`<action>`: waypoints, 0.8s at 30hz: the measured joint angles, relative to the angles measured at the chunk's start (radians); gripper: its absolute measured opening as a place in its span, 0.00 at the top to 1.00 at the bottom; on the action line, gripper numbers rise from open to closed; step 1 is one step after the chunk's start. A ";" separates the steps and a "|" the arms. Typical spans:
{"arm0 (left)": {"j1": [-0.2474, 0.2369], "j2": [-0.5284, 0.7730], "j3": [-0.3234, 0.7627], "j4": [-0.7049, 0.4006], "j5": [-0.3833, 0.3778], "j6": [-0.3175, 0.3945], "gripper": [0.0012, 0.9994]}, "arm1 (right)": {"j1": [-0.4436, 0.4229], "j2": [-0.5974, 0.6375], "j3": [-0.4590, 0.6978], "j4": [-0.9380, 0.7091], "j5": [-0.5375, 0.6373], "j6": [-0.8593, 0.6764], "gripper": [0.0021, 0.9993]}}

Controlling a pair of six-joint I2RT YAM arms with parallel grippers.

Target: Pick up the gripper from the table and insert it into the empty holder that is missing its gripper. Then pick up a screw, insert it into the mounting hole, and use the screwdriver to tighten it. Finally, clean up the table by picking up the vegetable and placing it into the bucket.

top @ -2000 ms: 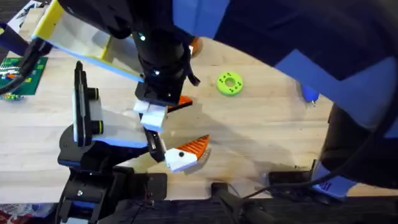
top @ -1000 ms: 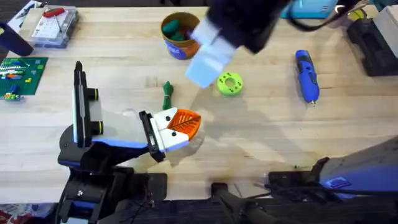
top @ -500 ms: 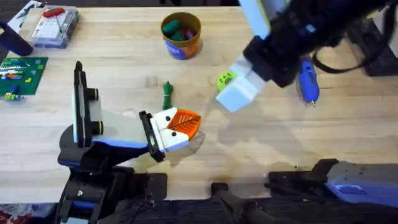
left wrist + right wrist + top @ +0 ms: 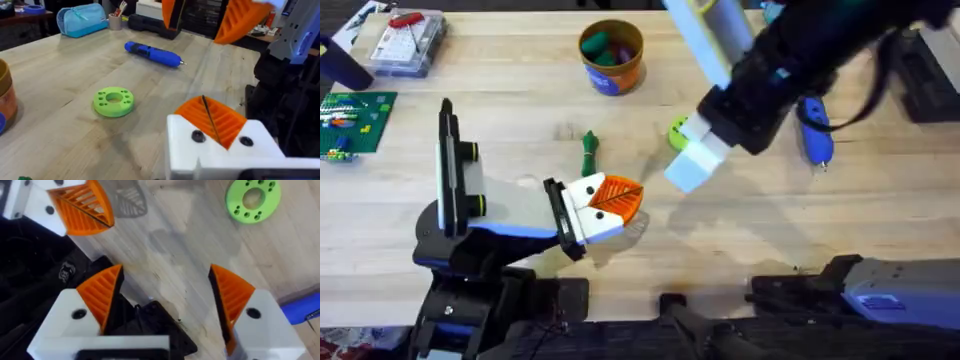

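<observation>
Right tool point(image 4: 165, 297) spread wide above the surface point(image 4: 740, 220), lime-green disc point(image 4: 252, 200) near, left tool point(image 4: 212, 122) pressed closed, screwdriver point(image 4: 152, 54) beyond

My gripper point(image 4: 165, 297): fingers spread wide apart, orange ribbed pads point(image 4: 102, 295) on white blocks, nothing between them.
Other gripper point(image 4: 75, 207): orange pads pressed together on a white base, near the table's edge, well apart from mine.
Lime-green ring disc point(image 4: 252, 200): flat on the table, holes around its face, clear of my fingers.
Screwdriver point(image 4: 302, 310): blue end just beside my white finger block.
Table point(image 4: 180, 245): light wood, grain visible.
</observation>
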 joint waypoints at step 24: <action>0.000 0.000 0.000 0.000 0.000 0.000 1.00 | -0.355 -0.128 -0.008 -0.083 0.323 0.338 0.00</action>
